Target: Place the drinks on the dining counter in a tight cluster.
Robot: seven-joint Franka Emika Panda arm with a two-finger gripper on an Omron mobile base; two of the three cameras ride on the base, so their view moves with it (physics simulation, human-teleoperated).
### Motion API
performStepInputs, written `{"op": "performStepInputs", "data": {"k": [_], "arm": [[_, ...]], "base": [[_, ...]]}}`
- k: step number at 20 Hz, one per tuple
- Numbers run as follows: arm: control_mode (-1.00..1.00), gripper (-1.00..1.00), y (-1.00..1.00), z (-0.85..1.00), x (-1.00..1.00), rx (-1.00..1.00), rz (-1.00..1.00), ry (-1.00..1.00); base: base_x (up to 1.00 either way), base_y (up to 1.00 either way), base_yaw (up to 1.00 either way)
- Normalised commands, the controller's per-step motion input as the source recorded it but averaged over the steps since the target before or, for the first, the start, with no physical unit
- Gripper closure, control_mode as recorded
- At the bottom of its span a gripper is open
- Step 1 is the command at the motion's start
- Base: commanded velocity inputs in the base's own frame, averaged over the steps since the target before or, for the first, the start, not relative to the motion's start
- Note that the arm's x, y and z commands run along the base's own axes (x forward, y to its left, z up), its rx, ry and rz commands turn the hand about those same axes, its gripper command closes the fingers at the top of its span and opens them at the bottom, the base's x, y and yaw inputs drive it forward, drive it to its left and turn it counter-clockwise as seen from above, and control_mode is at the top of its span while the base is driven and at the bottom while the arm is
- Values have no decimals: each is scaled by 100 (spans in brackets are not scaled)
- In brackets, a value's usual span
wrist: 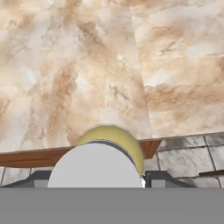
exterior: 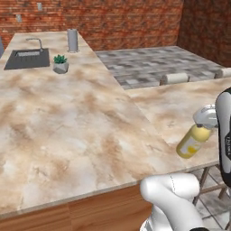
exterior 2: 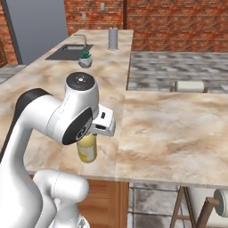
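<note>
— What's the biggest thing in front of you?

— The long beige-brown marbled stone dining counter (exterior: pixel 67 122), with a dark sink (exterior: pixel 27 58), a grey cylinder (exterior: pixel 72 40) and a small potted plant (exterior: pixel 60 64) at its far end. A round cushioned stool (exterior 2: pixel 190 86) sits along the far edge.

— And the drink?

— I've got the stubby yellow juice bottle with a pale cap (exterior: pixel 194 140) tilted in the air over the counter's near edge, not standing on the stone.

— The claw?

— My two-finger gripper (exterior: pixel 205 122) is clamped on that bottle at its cap end; the fingers (wrist: pixel 162 178) flank it in the hand view.
</note>
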Motion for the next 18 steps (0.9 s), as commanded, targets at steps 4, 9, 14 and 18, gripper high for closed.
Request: {"op": "performStepInputs", "data": {"k": [4, 9, 14, 18], "arm": [[100, 100, 0, 0, 0, 0, 0, 0], [-100, 100, 0, 1, 7, 0, 0, 2], [-100, 100, 0, 13, 64, 0, 0, 23], [-100, 100, 0, 30, 78, -2, 0, 40]], "base": [[1, -2, 5], [4, 0, 0], [0, 0, 0], [0, 0, 0]]}}
